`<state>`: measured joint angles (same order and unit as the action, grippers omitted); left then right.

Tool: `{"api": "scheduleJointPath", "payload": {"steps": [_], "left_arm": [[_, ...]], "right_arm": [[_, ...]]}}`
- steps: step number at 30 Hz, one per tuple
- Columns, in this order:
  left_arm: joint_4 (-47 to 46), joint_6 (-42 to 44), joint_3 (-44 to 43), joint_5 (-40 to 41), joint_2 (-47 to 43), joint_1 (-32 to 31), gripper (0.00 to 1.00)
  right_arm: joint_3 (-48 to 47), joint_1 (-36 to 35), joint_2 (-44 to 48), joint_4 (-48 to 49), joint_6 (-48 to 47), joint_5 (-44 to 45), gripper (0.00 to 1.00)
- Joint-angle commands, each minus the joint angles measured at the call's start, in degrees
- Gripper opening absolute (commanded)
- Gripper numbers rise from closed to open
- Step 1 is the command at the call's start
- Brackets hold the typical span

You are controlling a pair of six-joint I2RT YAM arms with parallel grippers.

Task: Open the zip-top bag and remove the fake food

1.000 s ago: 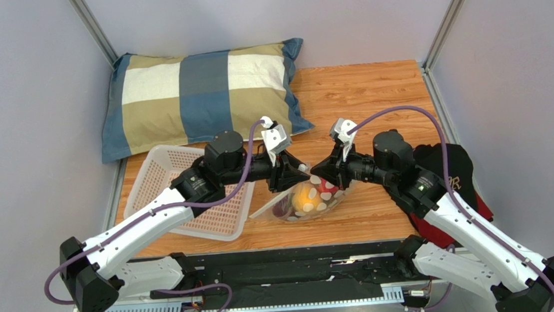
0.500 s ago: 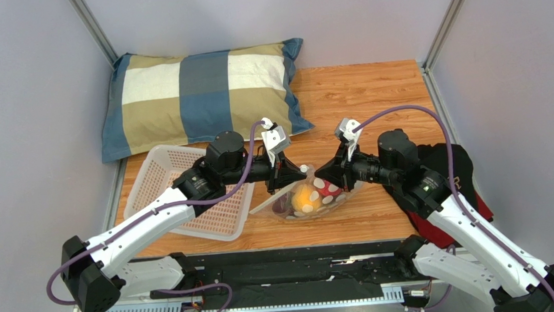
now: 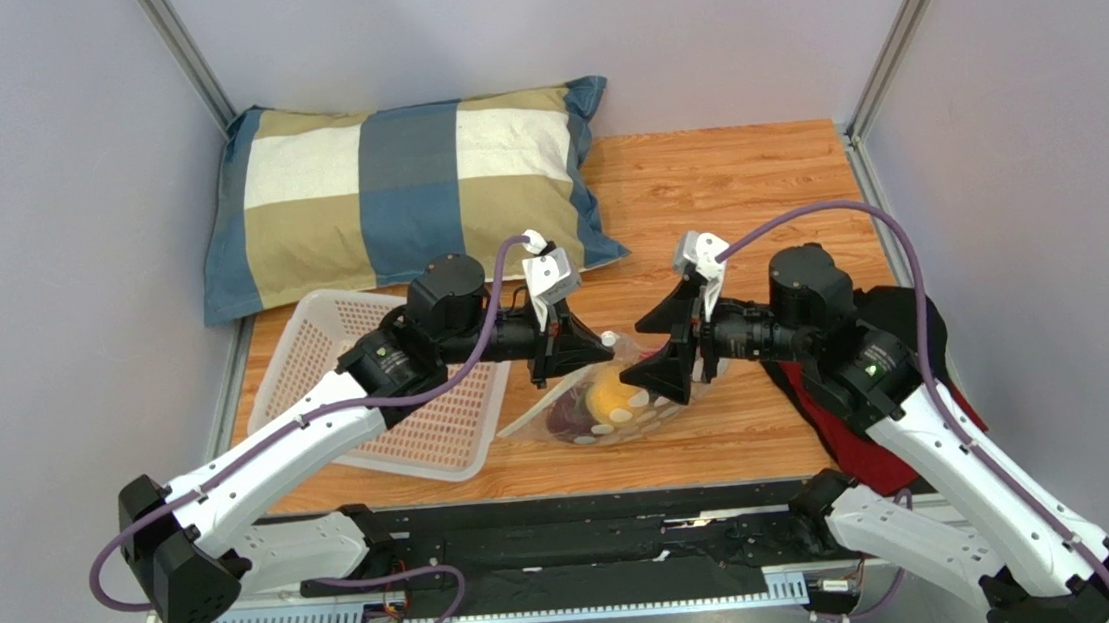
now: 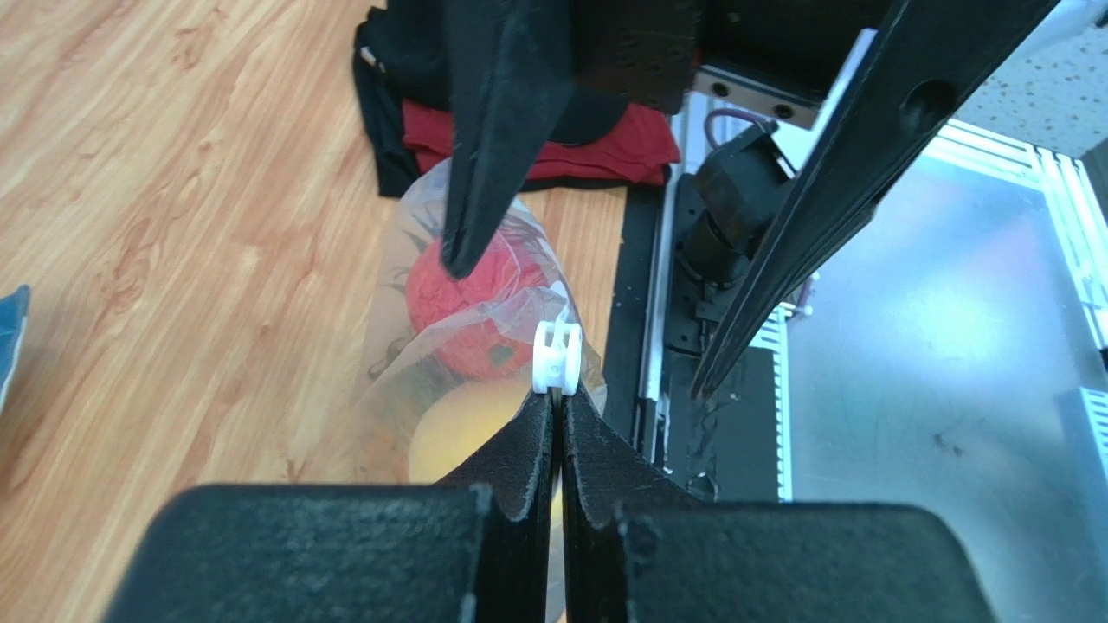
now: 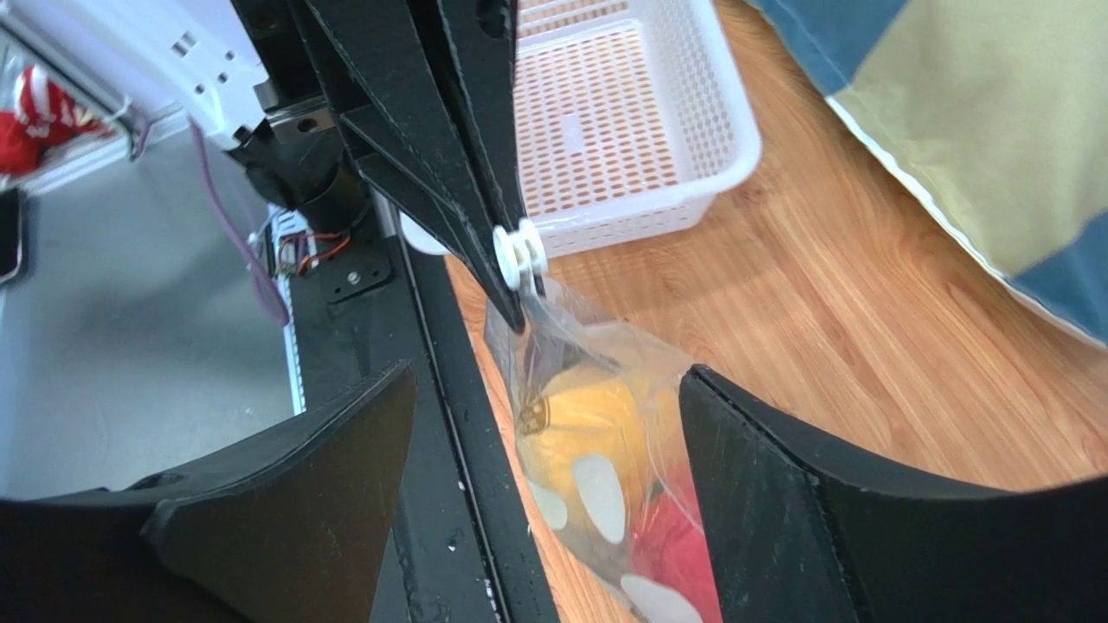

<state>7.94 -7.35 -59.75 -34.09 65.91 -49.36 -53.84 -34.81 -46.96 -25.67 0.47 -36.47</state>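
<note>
The zip-top bag (image 3: 631, 422) lies on the wood in front of the arms, clear with white oval spots. Through it show the fake food pieces: a yellow-orange fruit (image 5: 611, 428), a red berry (image 4: 455, 288) and a dark purple piece (image 3: 573, 414). My left gripper (image 4: 559, 396) is shut on the bag's top edge just behind the white zip slider (image 4: 557, 356), holding that corner up. My right gripper (image 5: 546, 383) stands open just right of the slider, its fingers either side of the bag without touching it.
A white perforated basket (image 3: 293, 350) sits left of the bag, under my left arm. A checked pillow (image 3: 398, 175) lies at the back. A red and black cloth (image 3: 922, 332) lies under my right arm. The table's black front rail (image 3: 580, 528) runs close to the bag.
My right gripper has opened, let go of the bag and risen a little. My left gripper has closed by the slider. The bag has sagged lower.
</note>
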Motion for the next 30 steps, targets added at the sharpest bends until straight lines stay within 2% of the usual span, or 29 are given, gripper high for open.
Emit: {"api": "scheduleJointPath", "payload": {"steps": [1, 5, 6, 11, 13, 14, 16, 19, 21, 23, 25, 28, 30], "left_arm": [[-1.79, 1.29, -2.92, -5.19, -1.49, 0.32, 0.0], [-2.23, 2.17, -2.66, -7.92, -1.49, 0.23, 0.0], [-2.49, 2.34, -2.4, -8.36, -1.57, 0.32, 0.0], [-3.37, 2.61, -2.3, -9.5, -1.67, 0.32, 0.0], [-3.2, 2.43, -2.3, -9.77, -1.4, 0.32, 0.0], [-3.02, 2.61, -2.22, -9.42, -1.66, 0.32, 0.0], [-2.5, 2.96, -1.43, -7.5, -2.62, 0.32, 0.0], [-2.5, 2.96, -1.07, -4.95, -4.65, 0.32, 0.0], [-1.71, 2.79, -2.12, -5.11, -4.13, 0.32, 0.0], [-0.74, 1.91, -3.18, -4.33, -3.51, 0.32, 0.0], [-0.91, 1.38, -2.75, -3.1, -3.86, 0.32, 0.05], [-3.46, 0.33, -0.73, -2.74, -6.14, 0.32, 0.18], [-3.9, -0.03, -0.37, -3.18, -7.2, 0.32, 0.2]], "right_arm": [[-3.54, 0.09, -3.3, 2.47, -6.61, -7.38, 0.79], [-4.95, 0.09, -5.33, 2.64, -10.13, -8.52, 0.77], [-5.3, 0.18, -6.03, 2.03, -11.88, -9.58, 0.73], [-6.71, 0.27, -9.11, -1.84, -15.94, -13.36, 0.63], [-6.36, 0.18, -9.9, -0.43, -15.76, -15.03, 0.41], [-6.53, 0.18, -10.25, -2.17, -16.2, -15.12, 0.21], [-7.5, 0.18, -10.96, -4.99, -18.13, -14.86, 0.09], [-5.75, 0.18, -10.43, -3.17, -16.92, -16.34, 0.08], [-4.78, 0.18, -10.17, -0.7, -15.24, -17.49, 0.0], [-4.08, 0.18, -10.26, -0.78, -14.36, -17.5, 0.0], [-3.99, 0.18, -10.17, -1.4, -14.01, -16.89, 0.0], [-3.64, 0.09, -9.73, -1.4, -13.39, -16.44, 0.0], [-3.37, 0.18, -9.2, -0.7, -12.69, -16.36, 0.0]]}}
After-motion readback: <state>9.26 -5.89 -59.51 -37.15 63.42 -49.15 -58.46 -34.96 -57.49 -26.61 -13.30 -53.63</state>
